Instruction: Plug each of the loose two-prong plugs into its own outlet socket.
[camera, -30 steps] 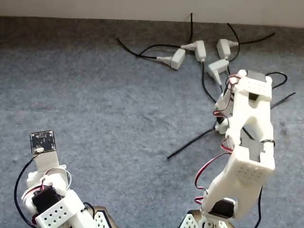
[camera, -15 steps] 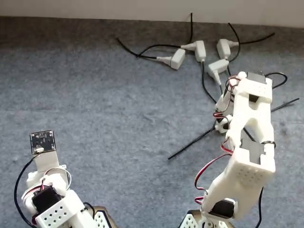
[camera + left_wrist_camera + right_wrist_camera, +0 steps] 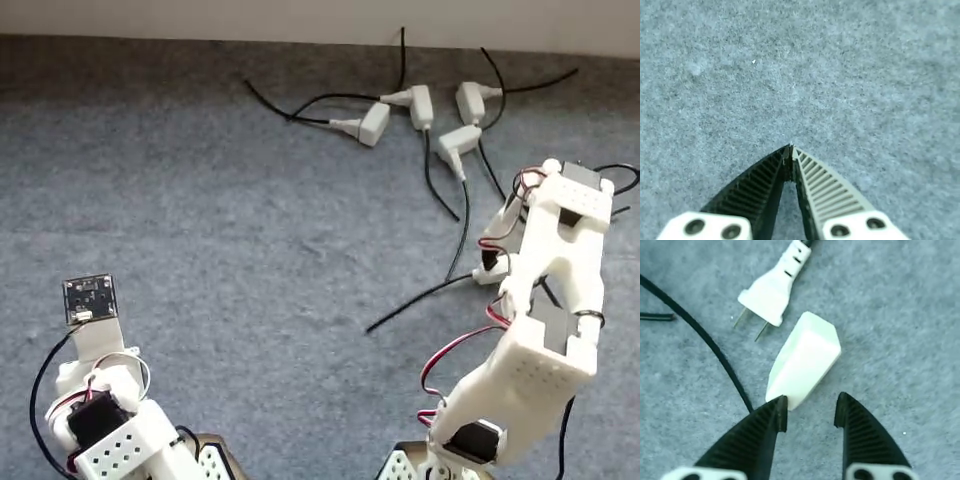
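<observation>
In the right wrist view a white outlet socket lies on the grey carpet, and a loose white two-prong plug lies just beyond it, prongs pointing at the socket's side. My right gripper is open; its fingertips are at the socket's near end, not around it. In the high view the right arm covers that spot, and a bit of white shows beside it. My left gripper is shut over bare carpet, holding nothing.
Several white plug and socket pieces with black cords cluster at the carpet's far side. A black cable runs across the carpet to the right arm. The left arm sits folded at the near left corner.
The right arm has swung to the right and a little nearer. The black cable's end has shifted right with it. The left arm has not moved.
</observation>
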You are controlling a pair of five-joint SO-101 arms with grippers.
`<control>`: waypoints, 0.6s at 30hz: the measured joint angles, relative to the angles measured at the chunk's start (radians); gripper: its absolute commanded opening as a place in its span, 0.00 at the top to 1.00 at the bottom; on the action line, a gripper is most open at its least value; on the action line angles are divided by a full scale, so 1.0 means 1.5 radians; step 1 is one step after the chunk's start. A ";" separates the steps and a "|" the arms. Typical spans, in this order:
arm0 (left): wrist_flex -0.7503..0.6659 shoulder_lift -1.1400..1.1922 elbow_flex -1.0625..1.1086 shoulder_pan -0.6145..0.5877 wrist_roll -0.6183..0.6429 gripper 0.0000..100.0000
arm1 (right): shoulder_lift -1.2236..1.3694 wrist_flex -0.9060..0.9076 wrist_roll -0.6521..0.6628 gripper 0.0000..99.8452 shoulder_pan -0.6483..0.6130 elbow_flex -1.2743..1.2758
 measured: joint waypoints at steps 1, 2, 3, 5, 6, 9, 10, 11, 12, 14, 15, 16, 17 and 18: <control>0.000 0.000 0.000 0.000 0.000 0.99 | 0.003 0.000 0.000 0.84 0.000 -0.005; 0.000 0.000 0.000 0.000 0.000 0.99 | 0.006 0.001 0.000 0.84 0.000 -0.009; 0.000 0.000 0.000 0.000 0.000 0.99 | 0.005 0.001 0.000 0.84 0.000 -0.014; 0.000 0.000 0.000 0.000 0.000 0.99 | 0.003 0.002 0.000 0.84 0.000 -0.029; 0.000 0.000 0.000 0.000 0.000 0.99 | 0.003 0.010 0.000 0.84 0.001 -0.039; 0.000 0.000 0.000 0.000 0.000 0.99 | 0.006 0.045 0.000 0.84 0.002 -0.079; 0.000 0.000 0.000 0.000 0.000 0.99 | 0.008 0.058 0.000 0.84 0.002 -0.092; 0.000 0.000 0.000 0.000 0.000 0.99 | 0.009 0.068 0.000 0.82 0.006 -0.108; 0.000 0.000 0.000 0.000 0.000 0.99 | 0.010 0.081 0.000 0.79 0.010 -0.125; 0.000 0.000 0.000 0.000 0.000 0.99 | 0.010 0.108 -0.008 0.73 0.016 -0.155; 0.000 0.000 0.000 0.000 0.000 0.99 | 0.010 0.122 -0.021 0.71 0.017 -0.168; 0.000 0.000 0.000 0.000 0.000 0.99 | 0.010 0.131 -0.036 0.70 0.017 -0.177; 0.000 0.000 0.000 0.000 0.000 0.99 | 0.010 0.137 -0.043 0.70 0.016 -0.184; 0.000 0.000 0.000 0.000 0.000 0.99 | 0.010 0.141 -0.045 0.70 0.015 -0.189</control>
